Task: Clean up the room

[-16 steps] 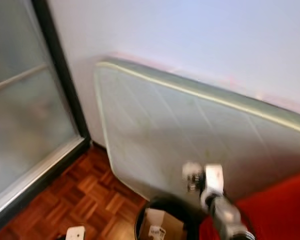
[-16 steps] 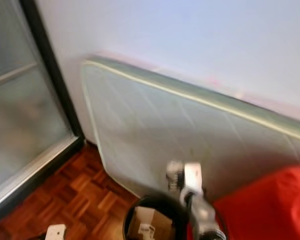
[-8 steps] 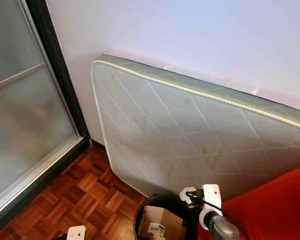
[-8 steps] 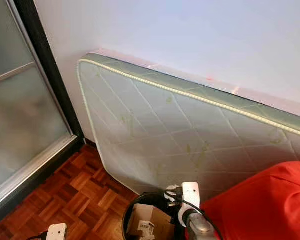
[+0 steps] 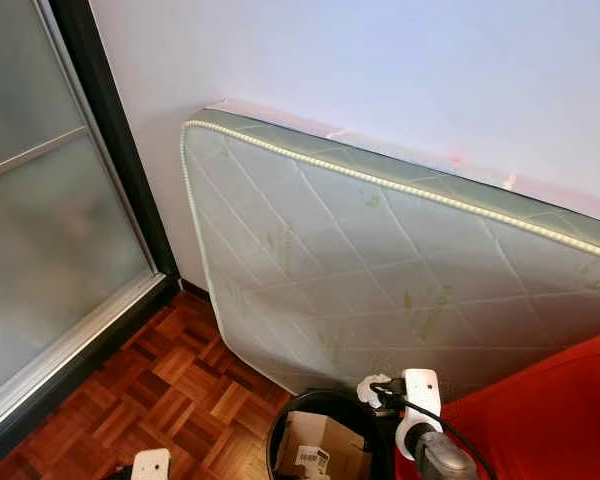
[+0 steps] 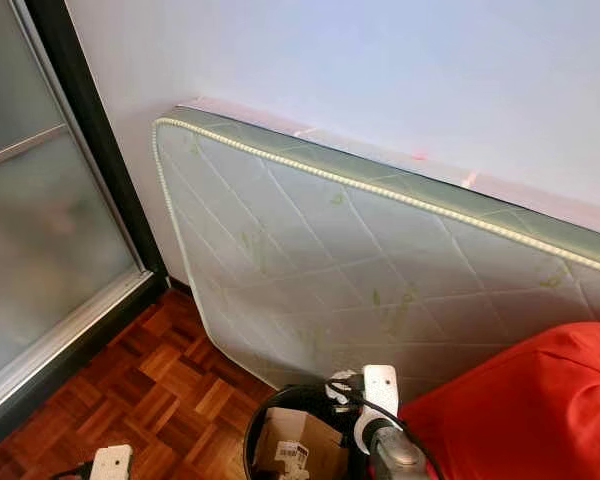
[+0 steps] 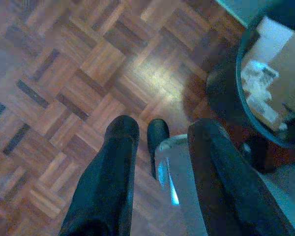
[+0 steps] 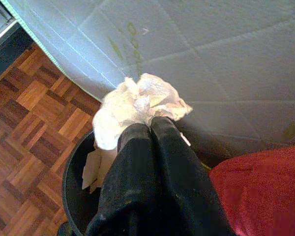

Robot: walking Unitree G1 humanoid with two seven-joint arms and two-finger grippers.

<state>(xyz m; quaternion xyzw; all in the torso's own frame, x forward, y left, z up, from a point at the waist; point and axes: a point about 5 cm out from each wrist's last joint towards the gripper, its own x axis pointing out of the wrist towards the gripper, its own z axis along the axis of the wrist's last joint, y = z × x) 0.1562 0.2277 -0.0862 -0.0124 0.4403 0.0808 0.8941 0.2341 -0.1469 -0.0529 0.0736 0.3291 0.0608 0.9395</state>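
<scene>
Clamped between my right gripper's (image 8: 150, 123) fingers was a crumpled white tissue (image 8: 137, 105), the two black fingers pressed together on its lower edge. From my head, the gripper and its wad sat just above the rim of a black trash bin (image 5: 280, 440), on the side nearest the mattress. The bin stood on the parquet floor (image 5: 170, 390) and already held a cardboard box (image 5: 315, 445) with a printed label. Behind the bin, a pale quilted mattress (image 5: 380, 270) with a green leaf pattern leaned on its long edge against the white wall (image 5: 380, 70). A red cushion or beanbag (image 6: 520, 410) lay just beside the bin to my right, touching the foot of the mattress. To my left, a sliding door (image 5: 50, 220) with frosted glass and a dark frame ran along the floor.

My left gripper (image 7: 160, 130) hung low over the parquet, fingers apart and holding nothing, with the bin's rim near it. Something pale and glossy lay between its fingers; I could not tell what it was.
</scene>
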